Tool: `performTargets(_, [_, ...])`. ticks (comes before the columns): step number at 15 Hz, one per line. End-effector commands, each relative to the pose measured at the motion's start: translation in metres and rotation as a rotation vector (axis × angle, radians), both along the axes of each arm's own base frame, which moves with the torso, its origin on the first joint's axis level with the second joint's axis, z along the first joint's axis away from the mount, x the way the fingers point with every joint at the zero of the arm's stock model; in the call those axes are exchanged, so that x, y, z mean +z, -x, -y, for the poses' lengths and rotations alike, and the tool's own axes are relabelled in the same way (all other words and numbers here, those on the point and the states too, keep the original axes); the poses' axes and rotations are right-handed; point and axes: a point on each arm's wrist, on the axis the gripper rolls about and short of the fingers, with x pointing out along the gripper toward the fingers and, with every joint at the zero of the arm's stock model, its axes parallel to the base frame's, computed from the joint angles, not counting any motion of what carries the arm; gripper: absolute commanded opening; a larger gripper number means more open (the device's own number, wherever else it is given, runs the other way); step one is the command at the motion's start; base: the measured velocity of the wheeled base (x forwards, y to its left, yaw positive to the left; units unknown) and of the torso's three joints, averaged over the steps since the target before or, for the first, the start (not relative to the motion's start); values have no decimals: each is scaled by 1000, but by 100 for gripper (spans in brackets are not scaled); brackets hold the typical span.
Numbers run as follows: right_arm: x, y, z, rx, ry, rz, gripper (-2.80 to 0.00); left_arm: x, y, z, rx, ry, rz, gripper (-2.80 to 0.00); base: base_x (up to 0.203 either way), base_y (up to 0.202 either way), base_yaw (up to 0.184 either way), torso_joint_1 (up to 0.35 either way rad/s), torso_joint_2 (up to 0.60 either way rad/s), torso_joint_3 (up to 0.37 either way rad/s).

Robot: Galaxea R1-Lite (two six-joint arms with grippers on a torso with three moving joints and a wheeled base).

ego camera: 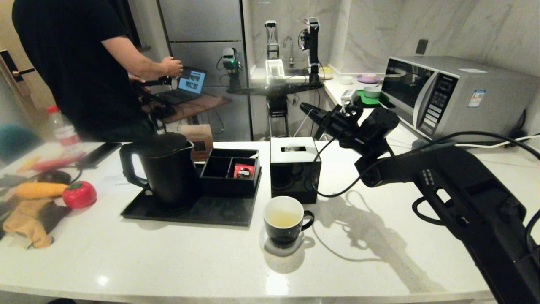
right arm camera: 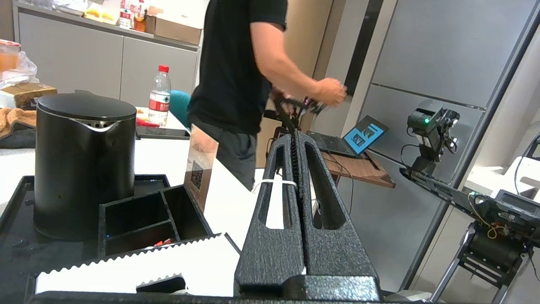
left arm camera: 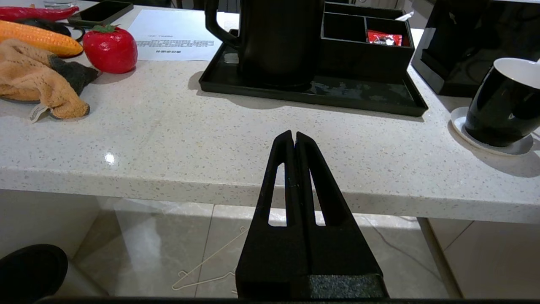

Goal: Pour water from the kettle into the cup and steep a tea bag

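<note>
Hovering above the tissue box point(ego camera: 294, 168), right end effector point(ego camera: 304, 107) pinched closed on a thin white string, kettle point(ego camera: 162, 169) on black tray point(ego camera: 219, 211) beyond, cup point(ego camera: 284, 219) below, left end effector point(left arm camera: 294, 136) closed off the pale speckled table point(ego camera: 168, 253) edge.

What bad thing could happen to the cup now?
The right gripper is up over the tissue box, with a thin white string across its shut fingers; that might slip out. The arm's cable hangs near the filled cup, so a swing might snag and spill it. The left gripper is parked off the table edge.

tea bag unseen, cup point(left arm camera: 504, 105) cropped
</note>
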Motion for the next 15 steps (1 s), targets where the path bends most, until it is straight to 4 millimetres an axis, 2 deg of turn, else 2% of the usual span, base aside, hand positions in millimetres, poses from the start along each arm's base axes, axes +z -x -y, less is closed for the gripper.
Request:
performTargets(1, [2, 1, 0, 4, -1, 11, -280, 0, 0, 0, 0, 1, 1, -280, 0, 0, 0, 0, 0, 0])
performTargets(5, [12, 4, 1, 10, -5, 20, -280, 0, 0, 0, 0, 1, 1, -280, 0, 0, 0, 0, 0, 0])
performTargets(15, [20, 7, 2, 6, -12, 36, -280, 0, 0, 0, 0, 1, 1, -280, 0, 0, 0, 0, 0, 0])
